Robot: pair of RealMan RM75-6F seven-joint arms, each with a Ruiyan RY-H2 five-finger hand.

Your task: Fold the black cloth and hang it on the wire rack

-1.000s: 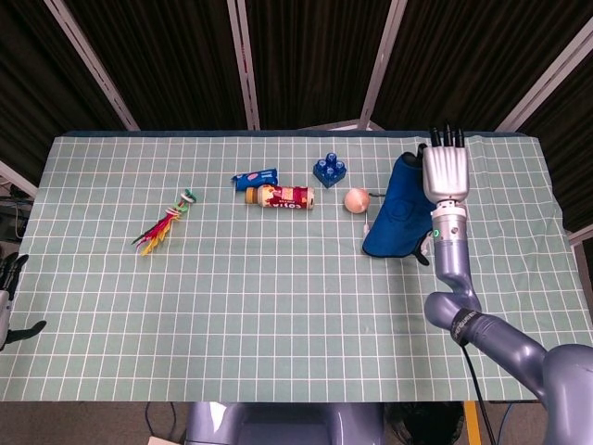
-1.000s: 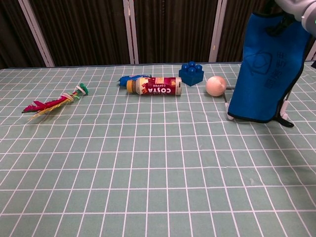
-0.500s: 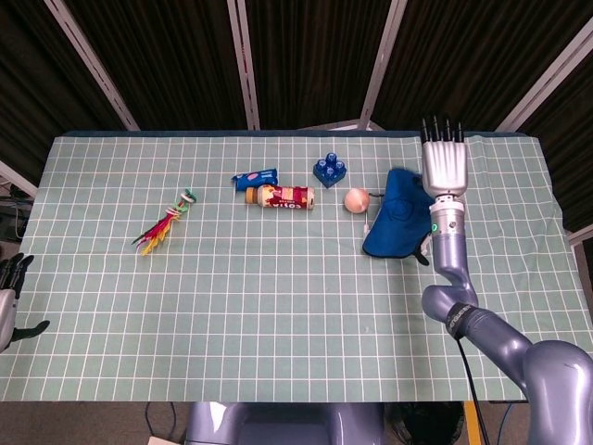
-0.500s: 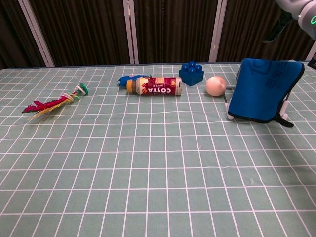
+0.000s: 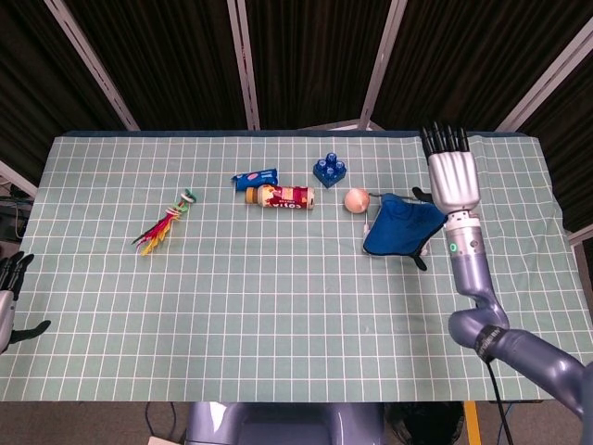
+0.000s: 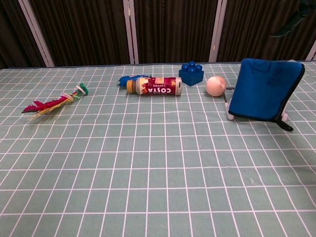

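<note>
Two hands: right hand (image 5: 451, 176) up, fingers straight and apart, holding nothing; left hand (image 5: 9, 283) at table edge — fingers unclear.
cloth (image 6: 265, 90): blue, not black — draped over wire rack (image 6: 282, 121), just left of right hand.

wire rack (image 6: 230, 111) mostly hidden under cloth (image 6: 265, 89) (only feet show), left hand (image 5: 9, 283) cut by frame edge

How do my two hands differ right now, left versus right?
The right hand is raised over the table's far right, fingers straight and apart, beside the blue cloth draped on the rack; the left hand is held level above the table's left edge, far from every object. Only the right shows fully. Both hold nothing.
</note>
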